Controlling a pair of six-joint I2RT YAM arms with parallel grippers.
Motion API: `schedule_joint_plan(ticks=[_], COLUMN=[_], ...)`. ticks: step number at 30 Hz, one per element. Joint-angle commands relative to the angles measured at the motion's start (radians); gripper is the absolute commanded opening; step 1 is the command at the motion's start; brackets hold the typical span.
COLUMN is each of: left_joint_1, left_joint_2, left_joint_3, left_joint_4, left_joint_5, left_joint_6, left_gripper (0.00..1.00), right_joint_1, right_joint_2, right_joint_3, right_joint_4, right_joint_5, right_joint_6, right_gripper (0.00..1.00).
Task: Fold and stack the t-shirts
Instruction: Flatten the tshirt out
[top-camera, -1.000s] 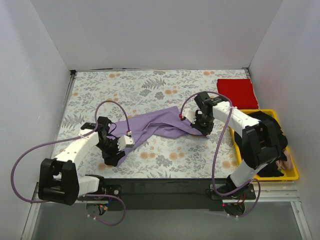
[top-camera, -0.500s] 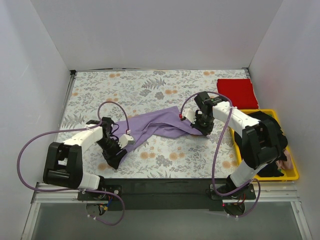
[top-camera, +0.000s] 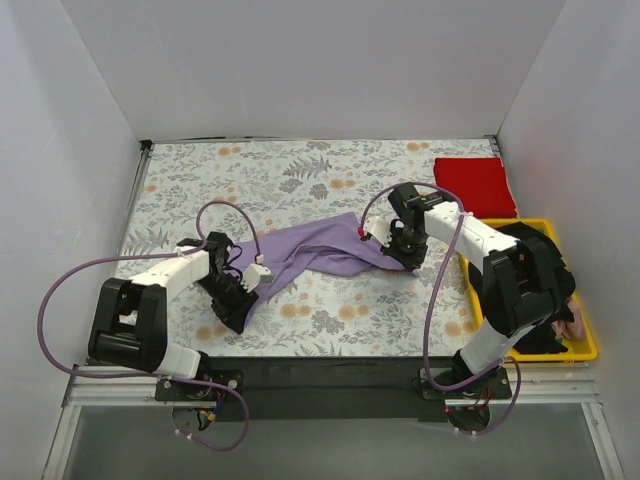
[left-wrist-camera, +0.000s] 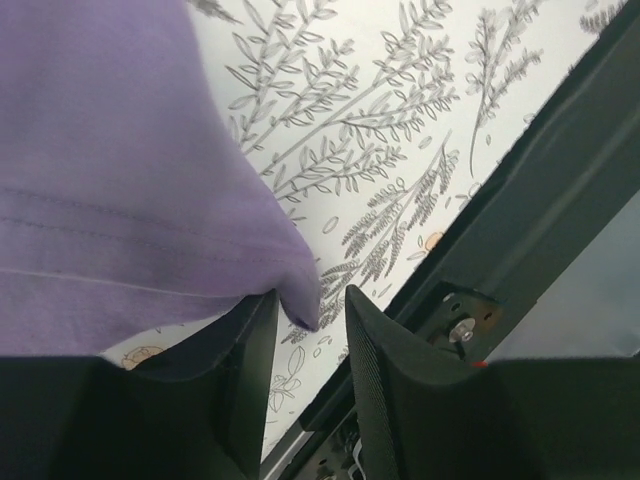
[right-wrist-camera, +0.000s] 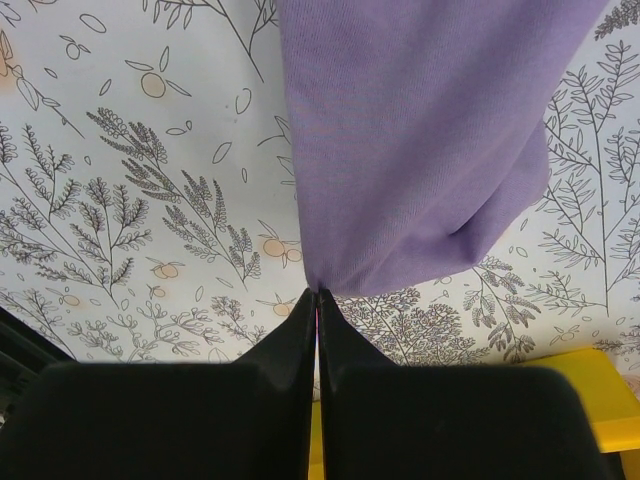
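The lavender-purple t-shirt (top-camera: 310, 255) lies crumpled in a long strip across the middle of the floral cloth. My right gripper (top-camera: 408, 256) is shut on its right end, with the cloth pinched at the fingertips in the right wrist view (right-wrist-camera: 317, 292); the shirt (right-wrist-camera: 420, 150) spreads away from them. My left gripper (top-camera: 233, 300) is at the shirt's left end. In the left wrist view (left-wrist-camera: 310, 298) its jaws stand apart with a hemmed corner of the shirt (left-wrist-camera: 120, 180) hanging between them, not pinched. The red t-shirt (top-camera: 475, 185) lies folded at the far right.
A yellow plastic tray (top-camera: 585, 345) holding dark items sits at the right edge, beside the right arm. The grey-and-orange floral cloth (top-camera: 250, 175) covers the table. White walls close in the left, back and right. The table's black front edge (left-wrist-camera: 540, 200) is near the left gripper.
My left gripper has moved a little down and right along the shirt's left end, and its arm has swung inward. The right arm and the shirt's right end have not moved.
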Motion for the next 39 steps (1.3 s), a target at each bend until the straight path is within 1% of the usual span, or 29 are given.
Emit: schedule_joint_plan(ticks=[1, 2, 4, 5, 6, 7, 8, 9, 10, 12, 15, 16, 17, 18, 19, 20, 21, 24, 27, 32, 34, 35, 39], left_joint_1=[-0.004, -0.002, -0.004, -0.004, -0.004, -0.002, -0.002, -0.004, -0.002, 0.021, 0.096, 0.128, 0.147, 0.153, 0.156, 0.157, 0.159, 0.159, 0.159, 0.159, 0.159, 0.159, 0.161], left_joint_2=[0.002, 0.01, 0.016, 0.016, 0.01, 0.01, 0.005, -0.007, -0.019, -0.045, 0.042, 0.059, 0.097, 0.109, 0.122, 0.128, 0.134, 0.149, 0.154, 0.154, 0.152, 0.146, 0.142], left_joint_3=[0.026, 0.025, 0.023, 0.022, 0.017, 0.016, 0.017, 0.026, 0.035, 0.107, 0.297, 0.327, 0.385, 0.403, 0.42, 0.431, 0.44, 0.444, 0.445, 0.436, 0.436, 0.439, 0.433], left_joint_4=[0.081, 0.09, 0.097, 0.098, 0.097, 0.085, 0.072, 0.054, 0.042, 0.034, 0.026, 0.026, 0.023, 0.019, 0.017, 0.014, 0.017, 0.022, 0.026, 0.022, 0.023, 0.02, 0.025], left_joint_5=[0.003, -0.006, -0.013, -0.011, -0.007, 0.0, 0.015, 0.033, 0.039, 0.03, 0.003, 0.0, -0.003, -0.007, -0.007, -0.004, -0.003, 0.004, 0.009, 0.006, 0.003, 0.0, 0.001], left_joint_6=[-0.071, -0.092, -0.096, -0.096, -0.092, -0.086, -0.074, -0.069, -0.077, -0.097, -0.106, -0.131, -0.132, -0.131, -0.129, -0.126, -0.125, -0.123, -0.131, -0.131, -0.132, -0.131, -0.141], left_gripper=[0.32, 0.38, 0.39, 0.36, 0.28, 0.23, 0.15, 0.0, 0.0, 0.0, 0.0, 0.0, 0.0, 0.0, 0.0, 0.0, 0.0, 0.0, 0.0, 0.0, 0.0, 0.0, 0.0], right_joint_1=[-0.002, -0.002, -0.002, -0.002, -0.002, 0.0, -0.002, 0.0, -0.002, 0.0, -0.005, -0.005, -0.009, -0.014, -0.017, -0.022, -0.035, -0.075, -0.081, -0.081, -0.083, -0.081, -0.081], right_joint_2=[0.008, 0.009, 0.012, 0.014, 0.015, 0.015, 0.019, 0.022, 0.023, 0.055, 0.118, 0.144, 0.158, 0.157, 0.148, 0.134, 0.1, 0.042, -0.055, -0.047, -0.055, -0.06, -0.077], right_joint_3=[0.036, 0.039, 0.036, 0.038, 0.041, 0.042, 0.044, 0.049, 0.061, 0.096, 0.162, 0.189, 0.199, 0.197, 0.185, 0.168, 0.147, 0.058, -0.041, -0.106, -0.148, -0.164, -0.235], right_joint_4=[-0.018, -0.018, -0.018, -0.018, -0.018, -0.017, -0.017, -0.017, -0.017, -0.013, -0.003, -0.006, -0.01, -0.013, -0.013, -0.009, -0.004, 0.019, 0.094, 0.195, 0.258, 0.276, 0.391], right_joint_5=[-0.009, -0.009, -0.012, -0.013, -0.012, -0.013, -0.016, -0.024, -0.032, -0.041, -0.024, -0.022, -0.024, -0.03, -0.03, -0.036, -0.041, -0.076, -0.07, -0.038, -0.029, -0.016, 0.016], right_joint_6=[0.01, 0.01, 0.01, 0.01, 0.01, 0.01, 0.01, 0.011, 0.014, 0.022, 0.018, 0.022, 0.036, 0.036, 0.033, 0.025, 0.013, 0.008, 0.004, 0.039, 0.037, 0.036, 0.031], right_gripper=[0.01, 0.01, 0.01, 0.01, 0.01, 0.01, 0.01, 0.01, 0.01, 0.01, 0.01, 0.01, 0.09, 0.26, 0.27, 0.4, 0.43, 0.43, 0.43, 0.43, 0.46, 0.51, 0.58])
